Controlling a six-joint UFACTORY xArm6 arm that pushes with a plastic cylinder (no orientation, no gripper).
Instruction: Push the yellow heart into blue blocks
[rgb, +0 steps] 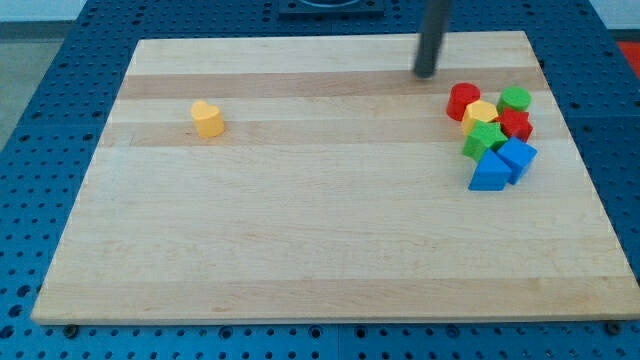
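My tip (426, 73) (a bare rod, no claw to open or close) touches nothing; the yellow heart (208, 118) lies far to its left, the blue blocks (502, 164) below-right.

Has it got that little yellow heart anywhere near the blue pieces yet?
Nothing looks done: the yellow heart-shaped block sits alone at the view's left, far from the two blue blocks at the right. My tip is near the right cluster, touching nothing. The whole push remains.
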